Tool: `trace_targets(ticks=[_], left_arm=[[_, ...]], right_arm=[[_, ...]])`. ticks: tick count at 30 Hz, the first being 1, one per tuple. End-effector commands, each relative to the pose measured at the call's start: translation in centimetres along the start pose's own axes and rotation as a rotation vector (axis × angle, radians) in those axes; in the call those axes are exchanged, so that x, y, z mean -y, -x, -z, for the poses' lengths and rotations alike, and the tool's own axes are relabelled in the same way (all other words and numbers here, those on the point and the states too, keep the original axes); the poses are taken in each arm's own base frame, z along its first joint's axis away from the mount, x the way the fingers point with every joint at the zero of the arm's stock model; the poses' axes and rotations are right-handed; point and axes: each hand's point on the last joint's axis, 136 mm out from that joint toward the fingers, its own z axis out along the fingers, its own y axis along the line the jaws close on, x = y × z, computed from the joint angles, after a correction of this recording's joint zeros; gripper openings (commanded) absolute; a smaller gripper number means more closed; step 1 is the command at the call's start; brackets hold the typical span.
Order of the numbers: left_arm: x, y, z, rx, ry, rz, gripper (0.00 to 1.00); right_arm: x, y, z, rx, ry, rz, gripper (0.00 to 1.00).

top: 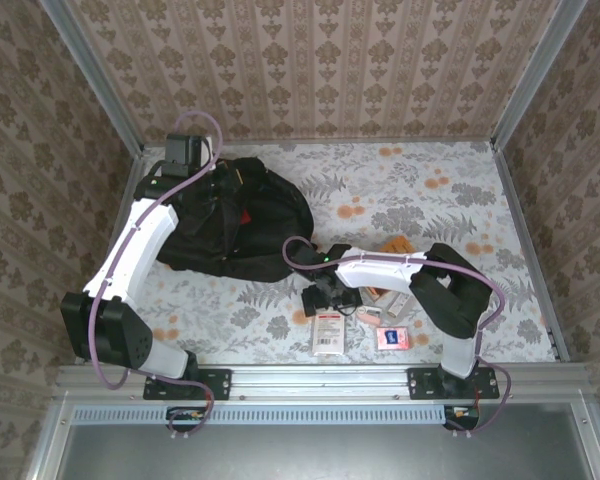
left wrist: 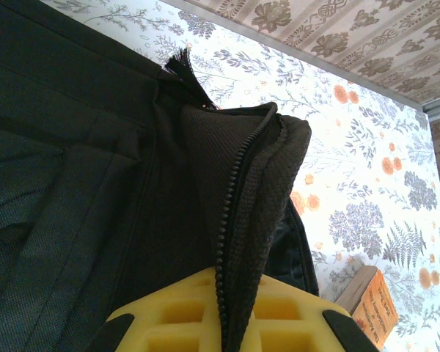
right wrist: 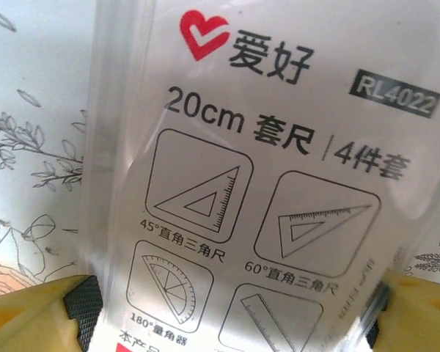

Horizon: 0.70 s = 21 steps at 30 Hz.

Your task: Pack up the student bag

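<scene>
At the table's [top: 450, 200] far-left corner lies the student bag [top: 240, 215], its zip edge pinched in the closed left gripper [left wrist: 231, 326] (inside too dark to read). The far right is bare. The right gripper [right wrist: 235, 315] straddles the ruler-set packet [right wrist: 264, 147], jaws wide, grip unclear.

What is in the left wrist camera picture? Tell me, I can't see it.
The left gripper is shut on the open zipper edge of the black student bag, its yellow fingers on each side of the fabric. Behind the bag is a flowery table, with the corner of an orange book at the lower right.
</scene>
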Motion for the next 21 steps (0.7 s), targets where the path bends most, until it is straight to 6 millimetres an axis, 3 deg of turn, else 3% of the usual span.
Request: trace_targets(ticks=[1,4,9,21], left_arm=[[1.0,1.6,1.6,0.075,-0.043,-0.006,0.00],[1.0,1.6,1.5,0.074,-0.044,-0.006,0.00],[1.0,1.7,1.6,0.075,-0.045,-0.004,0.00],[1.2,1.8,1.7,0.077,-0.053,-0.003,0.00]], right_arm=[[-0.4,-0.4,-2.3,-0.039,0.010,-0.004,0.82],[-0.5,0.0,-1.7,-0.011,0.019,-0.026,0.67],[-0.5,0.8,0.4,0.050,0.040,-0.039,0.54],[0.8,1.4,3.7,0.113,0.009,-0.024,0.52]])
